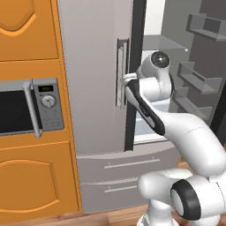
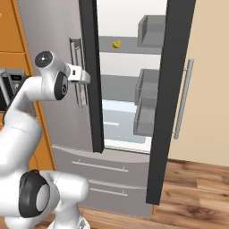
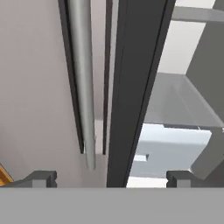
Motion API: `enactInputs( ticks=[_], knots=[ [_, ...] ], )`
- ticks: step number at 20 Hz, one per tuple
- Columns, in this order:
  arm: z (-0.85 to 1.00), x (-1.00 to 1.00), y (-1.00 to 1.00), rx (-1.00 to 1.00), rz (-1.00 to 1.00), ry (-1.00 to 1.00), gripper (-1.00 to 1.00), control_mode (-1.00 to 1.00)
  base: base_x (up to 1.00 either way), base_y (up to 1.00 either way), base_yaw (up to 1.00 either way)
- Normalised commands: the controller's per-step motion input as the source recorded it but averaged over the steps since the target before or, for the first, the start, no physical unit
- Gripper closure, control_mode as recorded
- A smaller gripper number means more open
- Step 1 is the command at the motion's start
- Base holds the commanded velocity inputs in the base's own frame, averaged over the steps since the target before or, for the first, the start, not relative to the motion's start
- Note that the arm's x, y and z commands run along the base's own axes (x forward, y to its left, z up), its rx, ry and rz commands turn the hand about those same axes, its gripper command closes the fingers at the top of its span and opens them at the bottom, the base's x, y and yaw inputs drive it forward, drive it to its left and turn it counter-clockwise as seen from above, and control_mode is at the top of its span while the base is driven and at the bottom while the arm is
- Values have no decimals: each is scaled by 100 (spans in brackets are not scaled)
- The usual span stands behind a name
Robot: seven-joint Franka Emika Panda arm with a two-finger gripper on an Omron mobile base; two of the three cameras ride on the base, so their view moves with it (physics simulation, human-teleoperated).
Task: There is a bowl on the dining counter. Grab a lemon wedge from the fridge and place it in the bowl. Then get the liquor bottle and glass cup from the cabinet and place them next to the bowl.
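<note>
Before the fridge (image 2: pixel 129 89), arm bent, jaws spread, straddling door edge (image 3: pixel 131 96)

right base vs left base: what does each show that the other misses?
Right base alone: the lemon wedge on an upper fridge shelf, the open door's outer face with its handle, and the wood floor beyond it. Left base shows more of the microwave set in the orange cabinets. Both: the closed left fridge door with its handle, the open compartment with door bins, the two drawers below, and the arm with its hand up by the closed door's handle.
</note>
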Motion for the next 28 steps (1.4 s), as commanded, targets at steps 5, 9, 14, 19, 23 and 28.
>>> enactInputs(
  ticks=[5,9,14,19,23,28],
  knots=[
    [-6,42,27,2,-4,0,-100,-100,0,0,0],
    [-3,41,17,2,-2,0,-100,-100,0,0,0],
    [-1,45,11,0,0,0,-100,-100,0,0,0],
    [-5,46,10,0,0,0,-100,-100,0,0,0],
    [-8,49,9,0,0,0,-100,-100,0,0,0],
    [-10,39,2,0,0,0,-100,-100,0,0,0]
  ],
)
